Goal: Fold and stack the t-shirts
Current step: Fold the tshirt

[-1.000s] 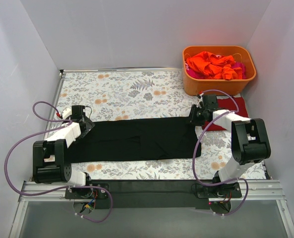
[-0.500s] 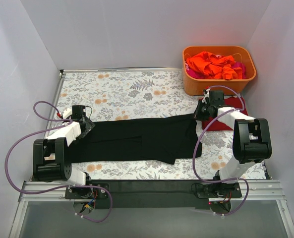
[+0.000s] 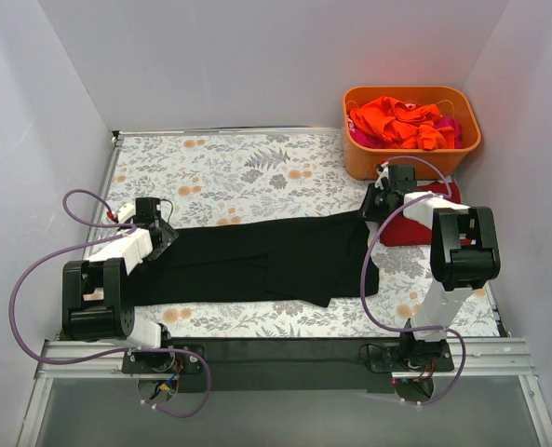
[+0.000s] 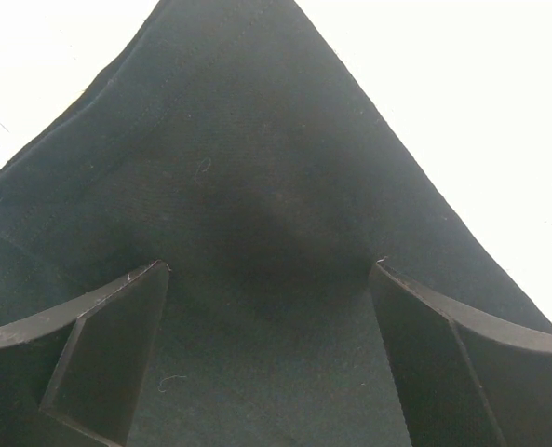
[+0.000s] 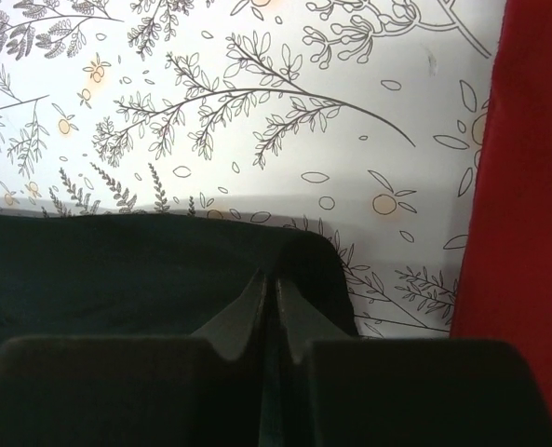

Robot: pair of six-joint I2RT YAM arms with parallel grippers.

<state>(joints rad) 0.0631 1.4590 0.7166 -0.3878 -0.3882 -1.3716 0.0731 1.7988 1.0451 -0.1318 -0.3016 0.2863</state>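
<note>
A large black t-shirt [image 3: 257, 261] lies as a long band across the floral tablecloth [image 3: 248, 172]. My left gripper [image 3: 164, 233] is low over its left end. In the left wrist view it [image 4: 268, 279] is open, with black cloth [image 4: 248, 168] spread flat between its fingers [image 4: 108, 354]. My right gripper [image 3: 372, 210] is at the shirt's far right corner. In the right wrist view it [image 5: 268, 284] is shut on a raised ridge of the black t-shirt [image 5: 117, 270]. A dark red t-shirt [image 3: 424, 225] lies flat just right of that gripper, and its edge [image 5: 522, 186] shows in the right wrist view.
An orange plastic tub [image 3: 410, 156] stands at the back right, holding crumpled orange t-shirts [image 3: 397, 121] and a pink one [image 3: 451, 126]. White walls close in the table on the left, back and right. The right arm's cable loops over the shirt's right end.
My right gripper has shut on the black t-shirt's far right corner and drawn it back, skewing the shirt's right end. The left arm has not moved.
</note>
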